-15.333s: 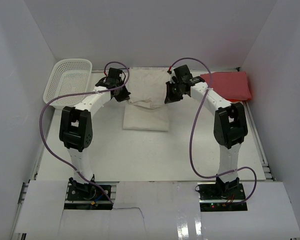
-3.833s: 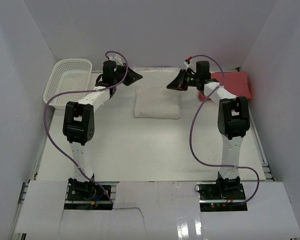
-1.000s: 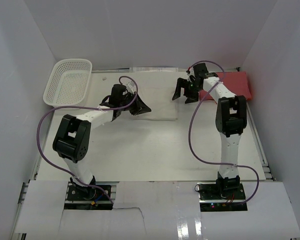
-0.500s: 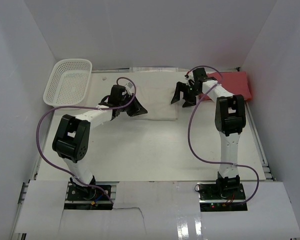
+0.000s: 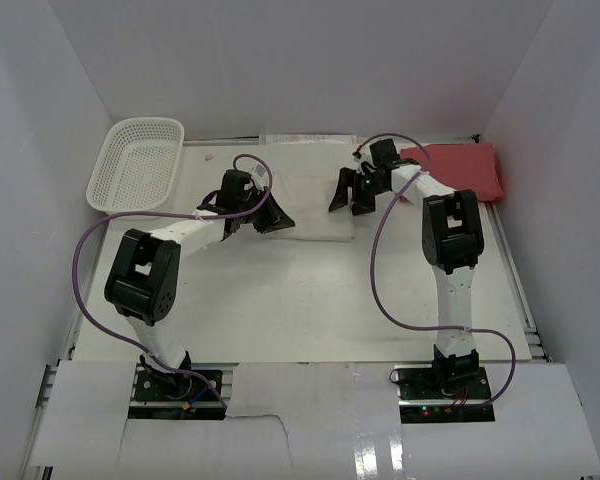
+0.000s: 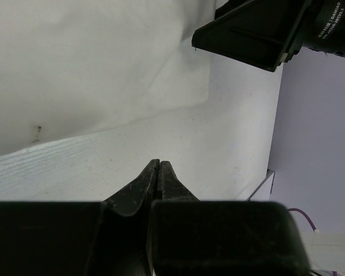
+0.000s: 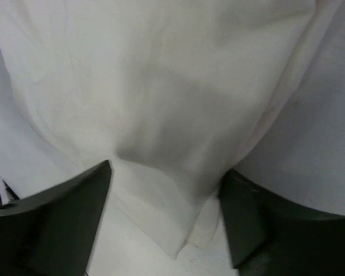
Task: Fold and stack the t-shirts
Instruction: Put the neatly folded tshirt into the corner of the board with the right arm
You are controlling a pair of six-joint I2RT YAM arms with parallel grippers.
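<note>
The cream-white t-shirt (image 5: 315,200) lies folded in a rectangle at the table's back middle. The red t-shirt (image 5: 462,168) lies folded at the back right. My left gripper (image 5: 277,222) is shut and empty, its tips (image 6: 159,163) above the bare table just off the cream shirt's (image 6: 92,63) left front edge. My right gripper (image 5: 344,197) is at the cream shirt's right edge. In the right wrist view it (image 7: 167,175) stands open, its fingers (image 7: 75,198) astride a corner of the cream cloth (image 7: 161,103) without pinching it.
A white mesh basket (image 5: 138,162) stands at the back left. White walls close in the table on the left, right and back. The right gripper's black body (image 6: 259,31) shows in the left wrist view, across the cream shirt.
My right gripper has slid left from near the red shirt onto the cream shirt's right edge, and its jaws are now closing. The left gripper has stayed shut at the shirt's left edge.
</note>
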